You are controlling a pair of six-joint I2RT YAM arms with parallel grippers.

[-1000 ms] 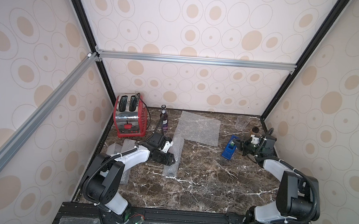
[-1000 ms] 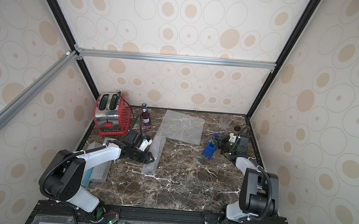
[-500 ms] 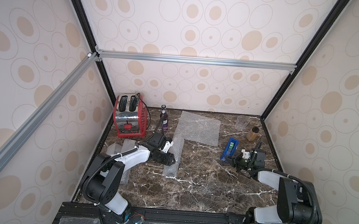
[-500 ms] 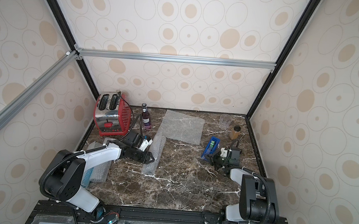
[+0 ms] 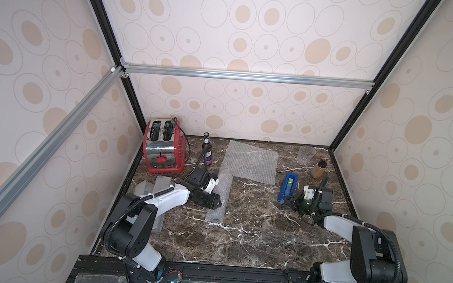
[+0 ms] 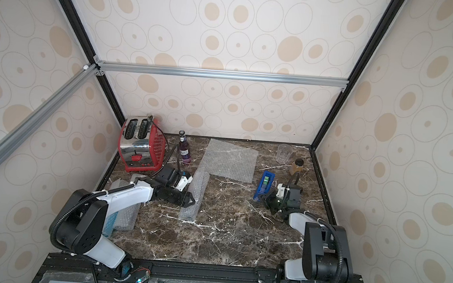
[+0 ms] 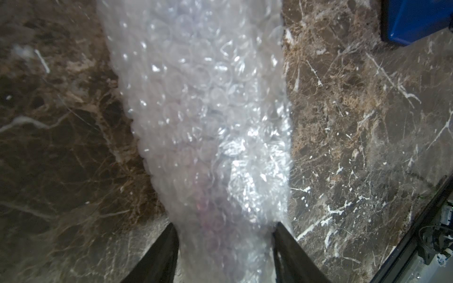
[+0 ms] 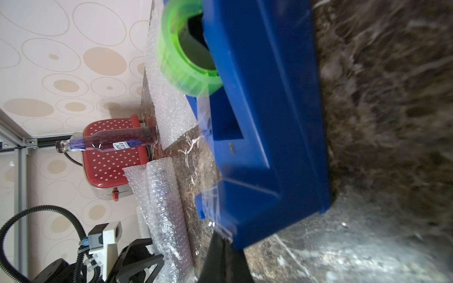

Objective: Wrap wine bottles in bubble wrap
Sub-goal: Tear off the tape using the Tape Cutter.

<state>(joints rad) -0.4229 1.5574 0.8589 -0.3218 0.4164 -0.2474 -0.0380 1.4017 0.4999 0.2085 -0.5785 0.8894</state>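
Clamping the bubble wrap roll [image 7: 208,122] with the half-open left claw [image 7: 225,226], while pinching the tape end at the blue tape dispenser with the fully closed right claw [image 8: 220,247].

Robotics lab test cell, black-and-aluminium frame [image 5: 247,76], dotted wallpaper panels [image 5: 256,25] on three sides, marble-look tabletop [image 5: 240,237], red toaster [image 5: 162,149] far left, robot arm [image 5: 165,198] mounted at each near corner.

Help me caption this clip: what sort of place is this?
Probably a mock kitchen corner inside a robot test booth: marble-look countertop, red toaster, and wallpapered panels on an aluminium frame.
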